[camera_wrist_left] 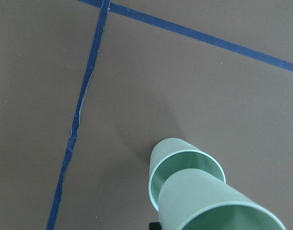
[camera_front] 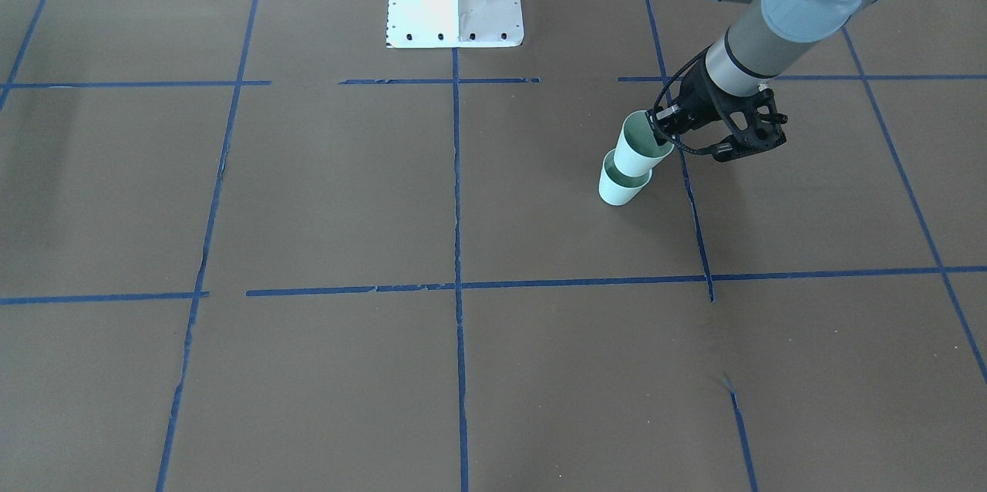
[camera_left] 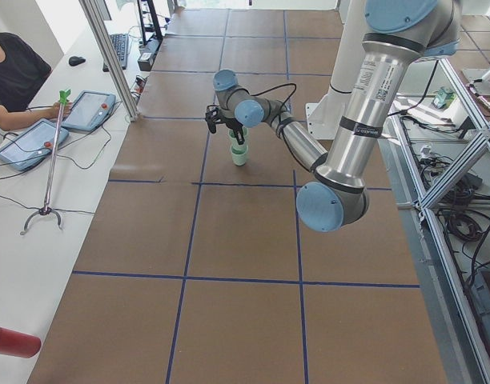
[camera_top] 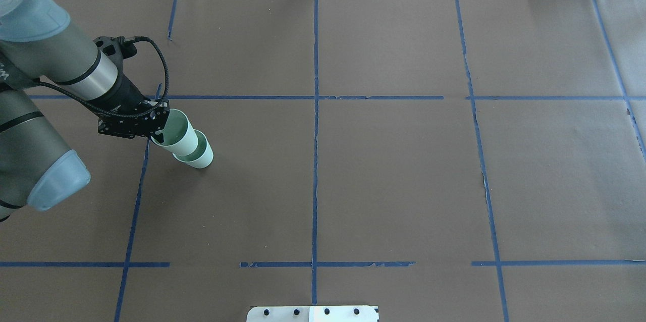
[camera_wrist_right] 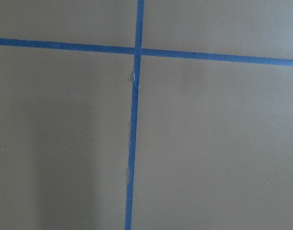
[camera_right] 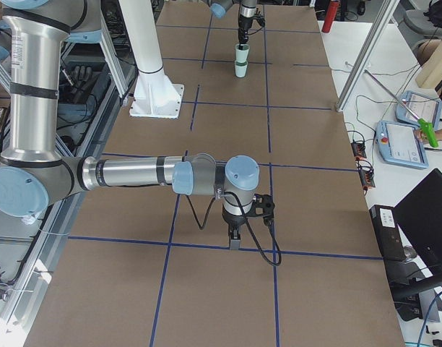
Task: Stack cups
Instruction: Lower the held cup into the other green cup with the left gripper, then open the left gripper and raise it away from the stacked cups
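My left gripper [camera_front: 663,135] pinches the rim of the upper cup [camera_front: 634,156], mouth up, base nested in the upright lower cup [camera_front: 619,190].

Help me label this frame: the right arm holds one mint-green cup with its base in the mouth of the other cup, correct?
No. The left arm, not the right, holds the upper cup with its base in the mouth of the lower cup. The overhead exterior view shows that arm entering from its left side.
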`<state>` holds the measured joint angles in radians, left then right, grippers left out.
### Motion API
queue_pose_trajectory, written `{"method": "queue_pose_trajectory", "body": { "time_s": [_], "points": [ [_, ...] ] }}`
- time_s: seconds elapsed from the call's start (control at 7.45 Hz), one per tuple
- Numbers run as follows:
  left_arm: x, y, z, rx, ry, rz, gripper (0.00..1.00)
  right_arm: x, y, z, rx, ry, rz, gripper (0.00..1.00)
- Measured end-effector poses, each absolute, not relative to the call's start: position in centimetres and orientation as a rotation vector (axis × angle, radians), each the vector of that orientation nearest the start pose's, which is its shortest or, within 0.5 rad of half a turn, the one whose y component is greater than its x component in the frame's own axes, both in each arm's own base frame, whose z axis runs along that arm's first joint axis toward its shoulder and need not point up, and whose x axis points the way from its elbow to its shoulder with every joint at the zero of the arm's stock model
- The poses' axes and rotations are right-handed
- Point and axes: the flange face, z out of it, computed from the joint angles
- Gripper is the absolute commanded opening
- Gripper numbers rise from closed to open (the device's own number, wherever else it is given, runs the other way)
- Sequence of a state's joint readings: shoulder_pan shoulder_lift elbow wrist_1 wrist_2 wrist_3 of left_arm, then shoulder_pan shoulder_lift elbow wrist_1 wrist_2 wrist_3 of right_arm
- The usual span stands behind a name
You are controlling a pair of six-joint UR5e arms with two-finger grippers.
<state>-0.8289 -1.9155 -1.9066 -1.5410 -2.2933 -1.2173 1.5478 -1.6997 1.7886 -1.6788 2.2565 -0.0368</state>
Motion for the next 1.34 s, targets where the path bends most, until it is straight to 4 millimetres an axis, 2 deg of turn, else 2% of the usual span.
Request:
{"method": "queue_pose_trajectory", "body": {
  "time_s": [0.54, 0.67, 0.8, 1.21, 1.34],
  "points": [
    [34.6, -47.6, 32.0, -0.231, 0.898, -0.199, 0.00, 6.0, -43.6, 62.8, -0.013, -0.686, -0.051, 1.00],
    [34.7, -47.7, 32.2, -0.227, 0.902, -0.196, 0.43, 6.0, -43.6, 62.8, -0.014, -0.686, -0.051, 1.00],
    [34.7, -47.7, 32.3, -0.226, 0.903, -0.195, 0.99, 6.0, -43.6, 62.8, -0.014, -0.686, -0.051, 1.00],
    [34.4, -47.6, 32.3, -0.215, 0.911, -0.192, 1.00, 6.0, -43.6, 62.8, -0.014, -0.686, -0.051, 1.00],
    [33.6, -47.9, 32.0, -0.203, 0.918, -0.200, 1.00, 6.0, -43.6, 62.8, -0.013, -0.686, -0.051, 1.00]
  ]
}}
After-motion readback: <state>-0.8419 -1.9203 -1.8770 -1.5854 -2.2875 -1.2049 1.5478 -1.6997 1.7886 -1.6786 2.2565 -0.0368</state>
